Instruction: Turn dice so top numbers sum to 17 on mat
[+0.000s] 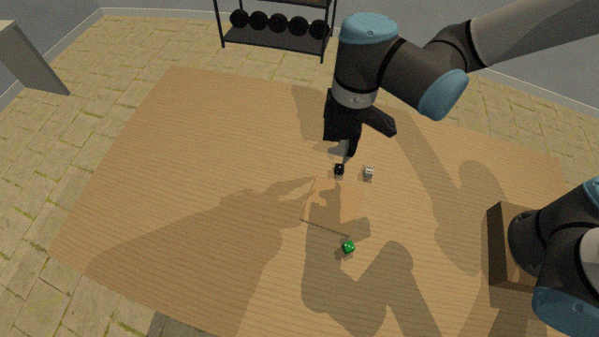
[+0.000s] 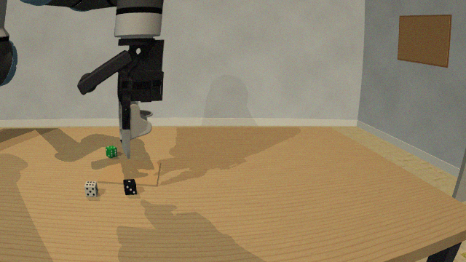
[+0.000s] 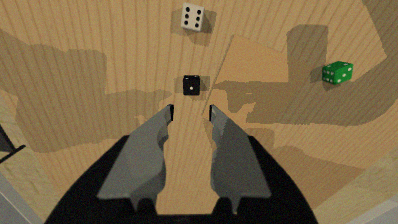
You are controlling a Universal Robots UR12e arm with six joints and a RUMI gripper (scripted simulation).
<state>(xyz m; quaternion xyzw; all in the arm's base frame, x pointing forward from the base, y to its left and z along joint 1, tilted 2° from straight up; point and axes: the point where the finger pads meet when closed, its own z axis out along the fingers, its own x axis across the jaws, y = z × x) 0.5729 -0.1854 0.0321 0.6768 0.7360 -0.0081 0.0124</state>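
A thin tan mat [image 1: 333,202] lies on the wooden table top. The black die [image 1: 339,169] sits flat just off the mat's far edge, and in the wrist view [image 3: 191,84] it shows one pip on top. The white die [image 1: 369,171] sits to its right, off the mat, and shows six on top in the wrist view [image 3: 192,17]. The green die [image 1: 347,247] sits off the mat past its near edge. My gripper [image 1: 347,156] hangs above the table just behind the black die. Its fingers are narrowed to a die-wide gap with nothing between them.
A wooden block [image 1: 503,243] and the arm's base [image 1: 562,262] stand at the table's right side. A rack with black balls [image 1: 281,23] stands on the floor beyond the table. A grey bench corner [image 1: 28,61] is at the far left.
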